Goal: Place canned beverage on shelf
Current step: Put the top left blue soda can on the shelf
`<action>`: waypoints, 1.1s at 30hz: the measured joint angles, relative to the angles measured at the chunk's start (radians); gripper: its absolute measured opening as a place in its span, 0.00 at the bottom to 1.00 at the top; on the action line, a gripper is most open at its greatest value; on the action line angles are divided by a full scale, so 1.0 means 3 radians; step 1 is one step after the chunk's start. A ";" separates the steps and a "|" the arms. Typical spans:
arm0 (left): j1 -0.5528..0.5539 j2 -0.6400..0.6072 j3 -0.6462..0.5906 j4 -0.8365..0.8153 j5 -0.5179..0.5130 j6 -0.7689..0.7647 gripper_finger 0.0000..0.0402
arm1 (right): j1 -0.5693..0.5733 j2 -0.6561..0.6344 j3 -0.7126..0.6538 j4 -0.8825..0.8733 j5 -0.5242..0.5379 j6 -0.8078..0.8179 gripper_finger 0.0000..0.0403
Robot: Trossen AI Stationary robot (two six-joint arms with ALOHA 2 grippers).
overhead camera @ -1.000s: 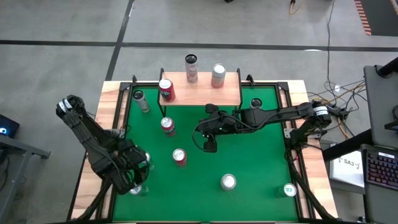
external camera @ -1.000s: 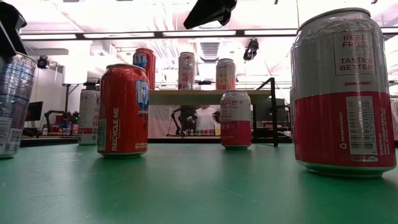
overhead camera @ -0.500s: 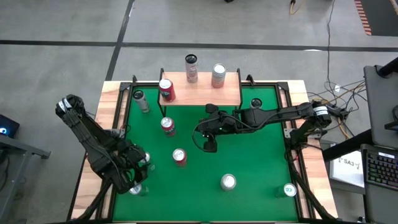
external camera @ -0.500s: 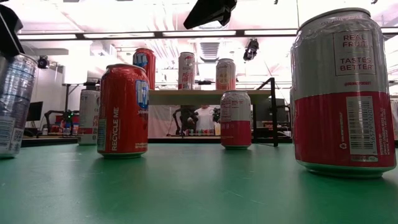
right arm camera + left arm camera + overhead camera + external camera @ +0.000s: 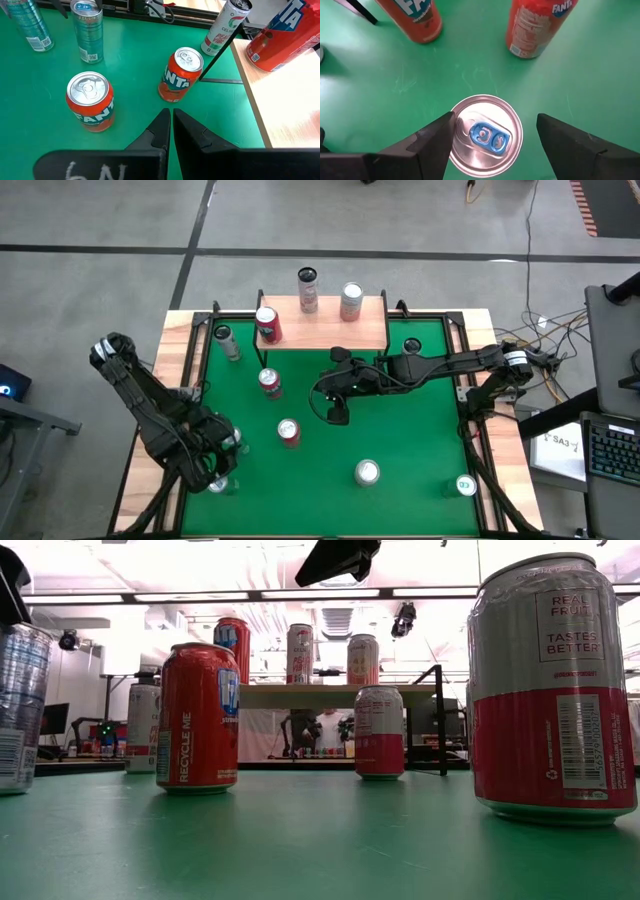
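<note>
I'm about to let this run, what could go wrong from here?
1. The left pincer straddles the silver can off-centre, so closing could tip it.
2. The shelf already holds three cans; a fourth could knock one.
3. The shut right pincer hovers mid-table, possibly in the carry path.

Green table [image 5: 400,435], 2 orange cans [image 5: 90,101], light-wood shelf [image 5: 325,327]

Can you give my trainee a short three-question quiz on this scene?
1. True or false: the left tool is open around a silver-topped can.
2. How many cans stand on the shelf? A) one B) three C) five
3. Fill in: the right tool hangs over the green table with its fingers ____.

Key: 1 true; 2 B; 3 shut
</note>
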 joint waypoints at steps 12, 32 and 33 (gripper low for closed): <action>-0.0008 0.0001 0.0238 -0.0355 0.0087 -0.0032 0.69 | 0.0000 0.0000 0.0000 0.0000 0.0000 -0.0010 0.03; 0.0001 0.0247 0.0211 -0.0380 -0.0254 -0.0123 0.78 | 0.0000 0.0000 -0.0005 0.0000 0.0000 -0.0065 0.03; 0.0001 0.0283 0.0211 -0.0380 -0.0254 -0.0131 0.78 | 0.0000 0.0000 -0.0005 0.0000 0.0000 -0.0065 0.03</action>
